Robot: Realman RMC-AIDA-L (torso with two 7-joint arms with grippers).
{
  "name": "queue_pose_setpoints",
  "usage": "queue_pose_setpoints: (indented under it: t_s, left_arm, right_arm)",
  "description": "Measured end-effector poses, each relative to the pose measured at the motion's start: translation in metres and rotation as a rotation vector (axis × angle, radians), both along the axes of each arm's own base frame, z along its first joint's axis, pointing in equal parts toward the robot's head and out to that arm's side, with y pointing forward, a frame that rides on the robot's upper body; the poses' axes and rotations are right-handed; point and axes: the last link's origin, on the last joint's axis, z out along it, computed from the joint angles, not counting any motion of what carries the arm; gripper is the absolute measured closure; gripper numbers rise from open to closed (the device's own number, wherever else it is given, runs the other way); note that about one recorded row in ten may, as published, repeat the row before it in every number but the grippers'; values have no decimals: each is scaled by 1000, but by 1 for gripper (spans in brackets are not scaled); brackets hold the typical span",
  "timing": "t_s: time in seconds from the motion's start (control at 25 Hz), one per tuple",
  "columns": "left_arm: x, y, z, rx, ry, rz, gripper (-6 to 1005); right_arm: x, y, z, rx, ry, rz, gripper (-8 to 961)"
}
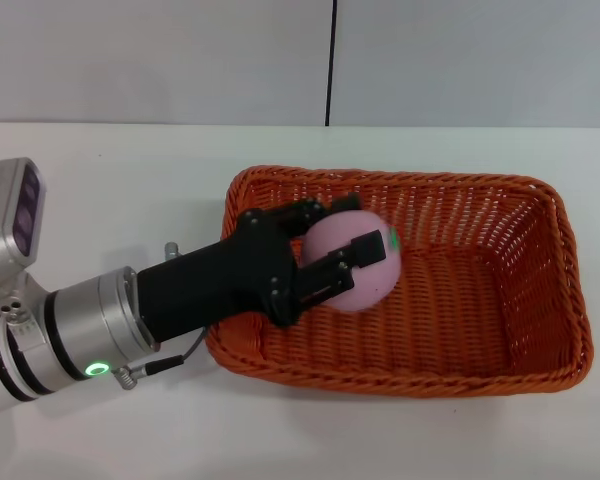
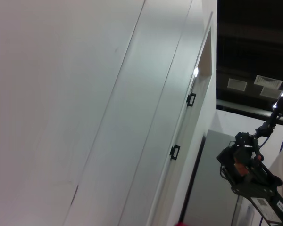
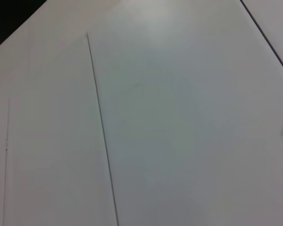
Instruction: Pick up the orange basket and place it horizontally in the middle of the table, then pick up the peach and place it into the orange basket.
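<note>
Above the orange basket [image 1: 500,300], left hand [image 1: 332,243] grips the peach [image 1: 355,262].

- A robotics lab or test room: a plain white table [image 1: 130,180] stands against bare grey wall panels [image 1: 180,60].
- White cabinet doors [image 2: 179,117] and a camera rig [image 2: 247,169] stand nearby.

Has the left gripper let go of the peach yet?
No, the left gripper has its fingers on both sides of the peach, above the orange basket.
</note>
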Motion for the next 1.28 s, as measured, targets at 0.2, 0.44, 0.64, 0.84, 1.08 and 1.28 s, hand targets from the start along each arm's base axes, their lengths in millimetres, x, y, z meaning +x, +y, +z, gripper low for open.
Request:
queue_pose_setpoints:
  t_s: [0.2, 0.44, 0.64, 0.84, 1.08, 1.28]
  left_arm:
    - [-7, 1, 1, 35, 28, 13, 547]
    - [-28, -1, 10, 120, 49, 88, 267]
    - [-80, -8, 52, 418, 65, 284, 275]
    - [-126, -27, 86, 633, 53, 510, 275]
    - [-155, -45, 105, 838, 73, 665, 274]
    - [-168, -56, 112, 945, 75, 761, 274]
  right_arm:
    - [3, 0, -6, 31, -14, -34, 457]
    - [9, -3, -17, 96, -43, -96, 457]
    - [21, -10, -28, 184, -66, -227, 456]
    - [32, -18, -38, 282, -68, -384, 455]
    - [45, -7, -47, 270, -62, -512, 454]
    - [51, 12, -46, 266, -46, -571, 453]
